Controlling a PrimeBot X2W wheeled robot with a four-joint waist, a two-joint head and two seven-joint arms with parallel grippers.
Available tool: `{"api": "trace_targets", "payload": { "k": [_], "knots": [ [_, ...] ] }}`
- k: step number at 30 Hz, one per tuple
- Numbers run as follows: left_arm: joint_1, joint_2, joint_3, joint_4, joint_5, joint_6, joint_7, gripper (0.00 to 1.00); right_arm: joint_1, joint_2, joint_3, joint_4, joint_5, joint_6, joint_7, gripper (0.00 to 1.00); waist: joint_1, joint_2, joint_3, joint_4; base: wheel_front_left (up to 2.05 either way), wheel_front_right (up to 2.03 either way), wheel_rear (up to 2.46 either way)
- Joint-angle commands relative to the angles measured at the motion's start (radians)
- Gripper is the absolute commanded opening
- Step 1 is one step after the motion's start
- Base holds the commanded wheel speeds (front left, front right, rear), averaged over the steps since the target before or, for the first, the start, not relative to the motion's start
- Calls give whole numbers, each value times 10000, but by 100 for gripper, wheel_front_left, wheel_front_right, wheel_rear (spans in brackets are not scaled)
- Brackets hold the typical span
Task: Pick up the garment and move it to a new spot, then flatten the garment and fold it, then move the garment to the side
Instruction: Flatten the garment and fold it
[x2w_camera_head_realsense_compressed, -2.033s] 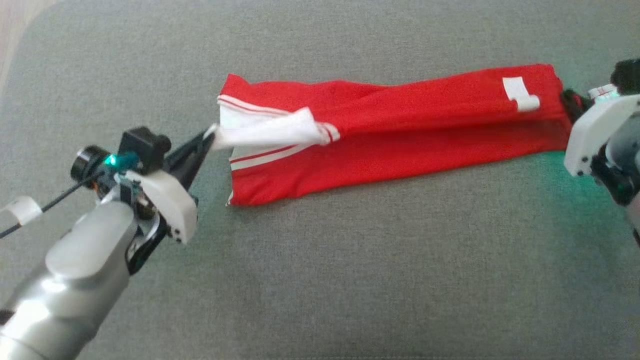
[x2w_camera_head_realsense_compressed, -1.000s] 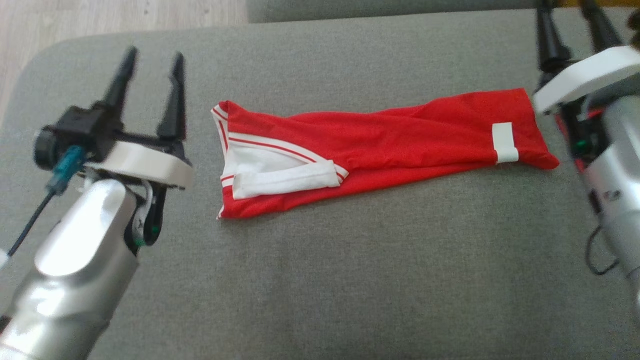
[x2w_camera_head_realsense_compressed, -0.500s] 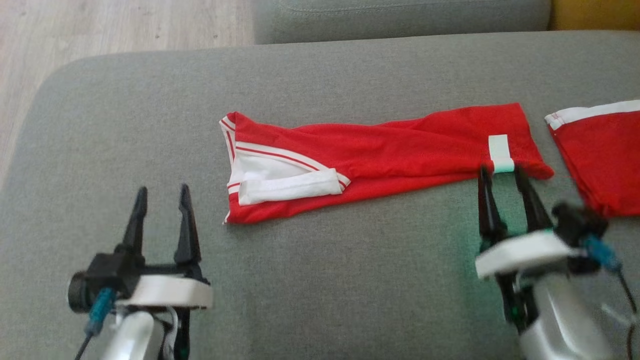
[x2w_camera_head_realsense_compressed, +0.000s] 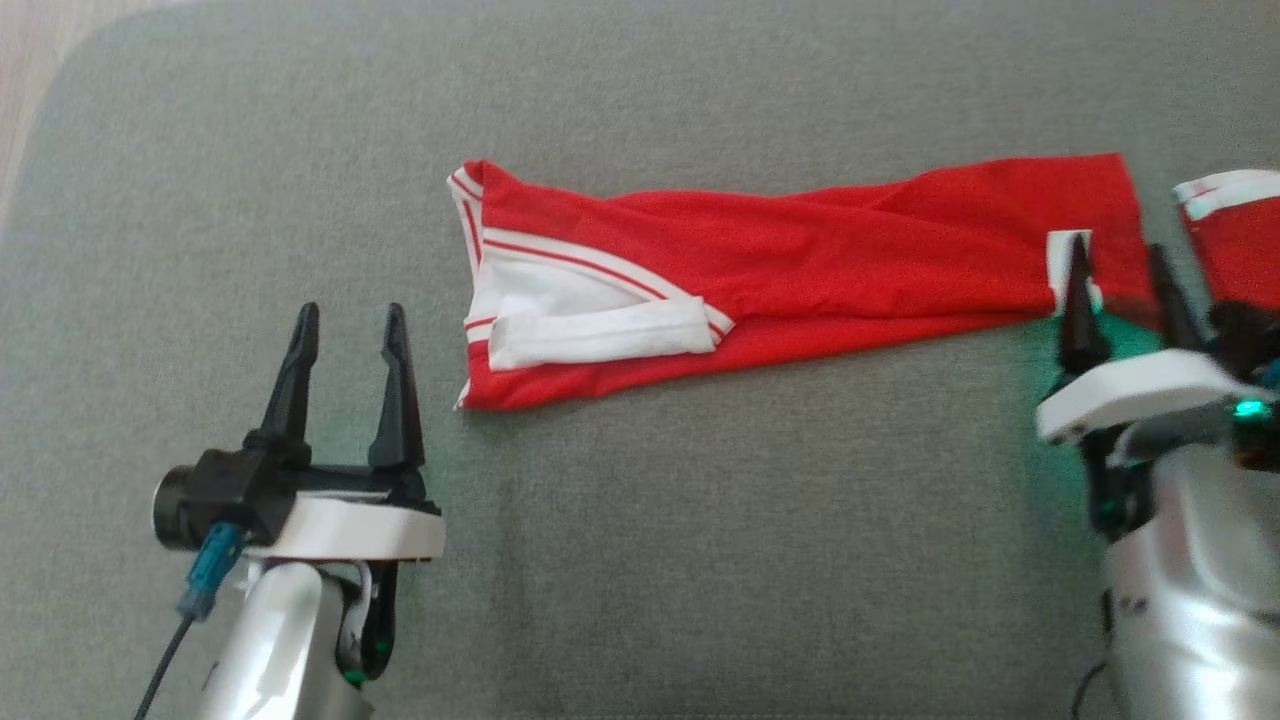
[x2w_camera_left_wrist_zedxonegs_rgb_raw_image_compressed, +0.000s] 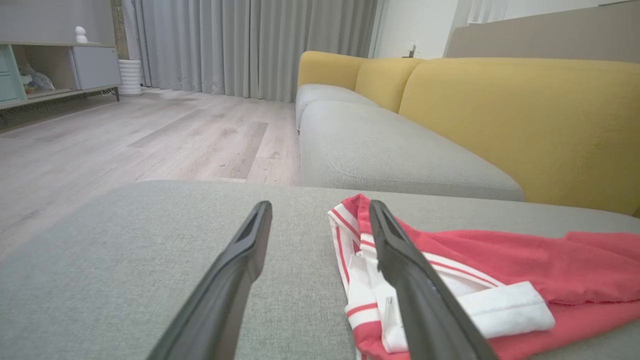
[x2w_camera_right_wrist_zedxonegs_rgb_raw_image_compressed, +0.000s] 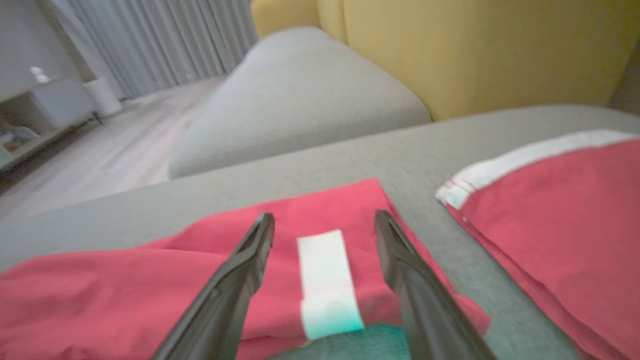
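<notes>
Head view: you have the garment (x2w_camera_head_realsense_compressed: 800, 270), red with white trim, lying flat on the grey cushion (x2w_camera_head_realsense_compressed: 700, 560) as a long narrow strip, its long axis running 9 to 3 o'clock, just above frame centre. The white-trimmed end, with a white band folded over it, is at the 9 o'clock end. A white patch (x2w_camera_head_realsense_compressed: 1056, 262) sits near the 3 o'clock end.

Your left gripper (x2w_camera_head_realsense_compressed: 350, 312) is at 8 o'clock in the frame. Its fingers are spread and empty over bare cushion, near the trimmed end but apart from it.

Your right gripper (x2w_camera_head_realsense_compressed: 1118, 246) is at 3 o'clock, also released, holding nothing. Its fingers straddle the white patch at the cloth's lower edge; you cannot tell whether the tips touch the fabric.

A second red piece (x2w_camera_head_realsense_compressed: 1235, 240) with a white band lies just beyond the 3 o'clock end, apart from the garment.
</notes>
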Motion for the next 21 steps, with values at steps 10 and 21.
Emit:
{"api": "trace_targets", "payload": {
  "k": [10, 21],
  "knots": [
    [-657, -317, 648, 50, 532, -547, -51, 100, -1811, -21, -3165, 2044, -2492, -9, 690, 100, -2, 0, 661, 512, 0, 0, 0],
    [-870, -477, 1156, 146, 881, -739, -51, 100, -2584, -21, -3304, 3689, -3147, -9, 46, 0, -2, 0, 608, 216, 0, 0, 0]
  ]
}}
